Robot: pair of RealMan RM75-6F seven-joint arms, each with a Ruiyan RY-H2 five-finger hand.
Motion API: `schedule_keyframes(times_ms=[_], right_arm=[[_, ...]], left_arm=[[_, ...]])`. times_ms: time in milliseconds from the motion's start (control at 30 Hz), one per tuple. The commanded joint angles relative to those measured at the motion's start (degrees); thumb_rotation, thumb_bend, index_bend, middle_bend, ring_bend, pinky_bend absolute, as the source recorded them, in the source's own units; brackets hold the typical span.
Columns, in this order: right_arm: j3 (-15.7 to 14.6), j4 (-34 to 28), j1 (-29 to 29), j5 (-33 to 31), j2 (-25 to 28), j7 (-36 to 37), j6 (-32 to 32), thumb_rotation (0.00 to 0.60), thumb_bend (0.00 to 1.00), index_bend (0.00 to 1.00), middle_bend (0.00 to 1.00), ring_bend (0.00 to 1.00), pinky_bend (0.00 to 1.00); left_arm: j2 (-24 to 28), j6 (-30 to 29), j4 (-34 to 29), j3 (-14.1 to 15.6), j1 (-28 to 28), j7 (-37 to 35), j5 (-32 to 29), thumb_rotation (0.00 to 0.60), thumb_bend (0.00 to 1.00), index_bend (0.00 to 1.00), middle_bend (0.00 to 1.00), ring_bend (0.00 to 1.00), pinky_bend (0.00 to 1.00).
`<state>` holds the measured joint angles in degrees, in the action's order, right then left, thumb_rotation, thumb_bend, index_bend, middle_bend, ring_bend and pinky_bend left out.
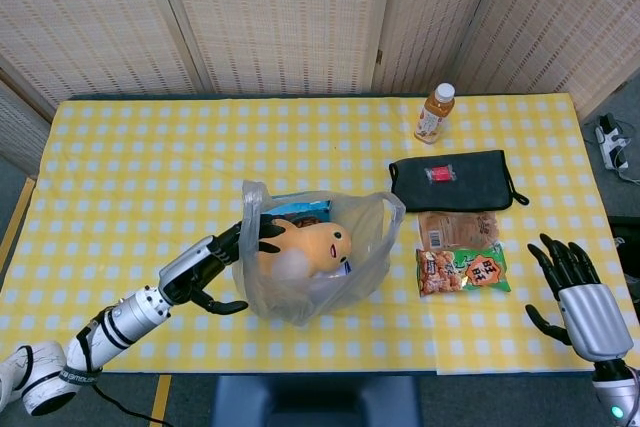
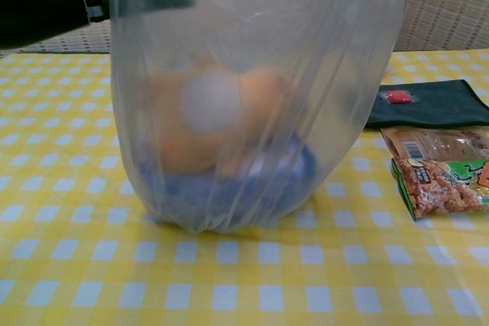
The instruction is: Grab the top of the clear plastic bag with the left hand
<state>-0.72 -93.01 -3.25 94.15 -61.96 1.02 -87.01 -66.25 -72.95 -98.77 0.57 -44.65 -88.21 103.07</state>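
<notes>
Left hand (image 1: 205, 267) is reaching into the clear plastic bag (image 1: 315, 292) standing mid-tabletop, fingers (image 1: 262, 230) apart over its left rim; next they're needing to clamp on the top

No text can be read — the green snack pack (image 1: 464, 271) carries large white characters, the brown packet (image 2: 432, 143) a barcode, the bottle (image 1: 434, 114) a label — all too small or blurred.

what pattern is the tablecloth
Yellow and white checks on the tablecloth, clearest in the head view.
</notes>
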Motion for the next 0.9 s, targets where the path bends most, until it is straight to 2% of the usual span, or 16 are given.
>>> schedule_keyframes(times_ms=[33, 333, 733, 900], right_arm=[[-0.18, 0.12, -0.15, 0.25, 0.03, 0.41, 0.3, 0.6, 0.33, 0.0, 0.0, 0.0, 0.0], [-0.27, 0.34, -0.46, 0.27, 0.06, 1.25, 0.88, 0.6, 0.33, 0.0, 0.0, 0.0, 0.0], [-0.2, 0.36, -0.47, -0.01, 0.66, 2.7, 0.87, 0.6, 0.33, 0.0, 0.0, 0.0, 0.0], [-0.03, 0.51, -0.54, -0.33, 0.88, 3.35, 0.97, 0.6, 0.33, 0.0, 0.0, 0.0, 0.0]], left_arm=[[-0.34, 1.03, -0.07, -0.34, -0.88, 0.4, -0.86, 0.6, 0.26, 0.05, 0.16, 0.1, 0.19], [-0.7, 4.53, -1.32, -1.78, -4.51, 0.87, -1.51, 0.6, 0.26, 0.1, 0.21, 0.1, 0.2], [-2.14, 9.38, 0.62, -2.48, -9.6, -5.32, -3.07, 0.6, 0.25, 0.11, 0.22, 0.08, 0.18], [-3.07, 10.42, 2.15, -2.49, -10.78, -6.96, -3.54, 0.6, 0.25, 0.13, 0.22, 0.11, 0.2]])
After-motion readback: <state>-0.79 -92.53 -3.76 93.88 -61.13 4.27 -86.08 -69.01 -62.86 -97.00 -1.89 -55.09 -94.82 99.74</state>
